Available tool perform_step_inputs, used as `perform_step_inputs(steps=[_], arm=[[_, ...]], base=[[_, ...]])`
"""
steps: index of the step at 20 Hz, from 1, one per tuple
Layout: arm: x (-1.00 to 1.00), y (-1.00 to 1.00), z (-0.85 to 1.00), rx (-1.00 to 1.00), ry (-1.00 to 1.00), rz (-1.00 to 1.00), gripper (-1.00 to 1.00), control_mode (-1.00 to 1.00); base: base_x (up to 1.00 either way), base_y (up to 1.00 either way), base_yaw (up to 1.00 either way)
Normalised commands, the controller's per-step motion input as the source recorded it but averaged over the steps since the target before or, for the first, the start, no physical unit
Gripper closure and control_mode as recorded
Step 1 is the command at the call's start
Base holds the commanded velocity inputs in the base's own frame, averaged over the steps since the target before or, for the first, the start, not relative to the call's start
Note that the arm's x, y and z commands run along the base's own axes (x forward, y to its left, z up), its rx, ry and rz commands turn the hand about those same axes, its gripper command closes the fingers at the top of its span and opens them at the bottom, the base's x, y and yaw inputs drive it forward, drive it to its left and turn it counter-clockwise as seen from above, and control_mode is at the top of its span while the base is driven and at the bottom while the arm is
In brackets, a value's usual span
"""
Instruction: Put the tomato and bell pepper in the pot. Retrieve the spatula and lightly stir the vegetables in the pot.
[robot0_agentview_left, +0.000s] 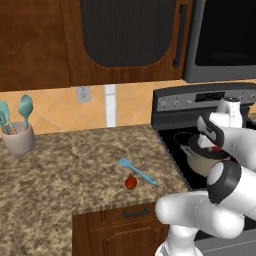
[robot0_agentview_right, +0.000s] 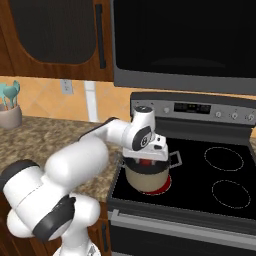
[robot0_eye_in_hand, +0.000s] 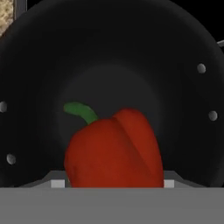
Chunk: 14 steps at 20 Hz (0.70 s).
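Note:
My gripper (robot0_agentview_right: 145, 160) hangs just over the cream-sided pot (robot0_agentview_right: 146, 179) on the stove's front left burner, shut on the bell pepper (robot0_eye_in_hand: 114, 153). In the hand view the orange-red pepper with its green stem sits between the fingertips, with the pot's dark inside (robot0_eye_in_hand: 109, 57) right behind it. From the left base view, the gripper (robot0_agentview_left: 213, 147) shows a bit of red above the pot (robot0_agentview_left: 202, 162). The round red tomato (robot0_agentview_left: 130, 183) lies on the granite counter near its front edge. The light-blue spatula (robot0_agentview_left: 137, 171) lies just beyond the tomato, apart from it.
A beige utensil holder (robot0_agentview_left: 19, 138) with teal spoons stands at the counter's back left. The black stove top (robot0_agentview_right: 220, 175) has bare burners to the right of the pot. A microwave (robot0_agentview_right: 185, 45) and wooden cabinets hang overhead. My own arm crosses between counter and stove.

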Motion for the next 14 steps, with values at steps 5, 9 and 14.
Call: perform_step_inputs(steps=[5,9,14], arm=[[0.18,-0.10,-0.31,0.00,0.00,0.00,1.00,-1.00],[0.24,-0.02,-0.21,0.00,0.00,0.00,1.00,-1.00],[0.26,-0.02,-0.23,0.00,0.00,0.00,1.00,-1.00]], base=[[0.00,0.00,0.00],[0.00,0.00,0.00],[0.00,0.00,0.00]])
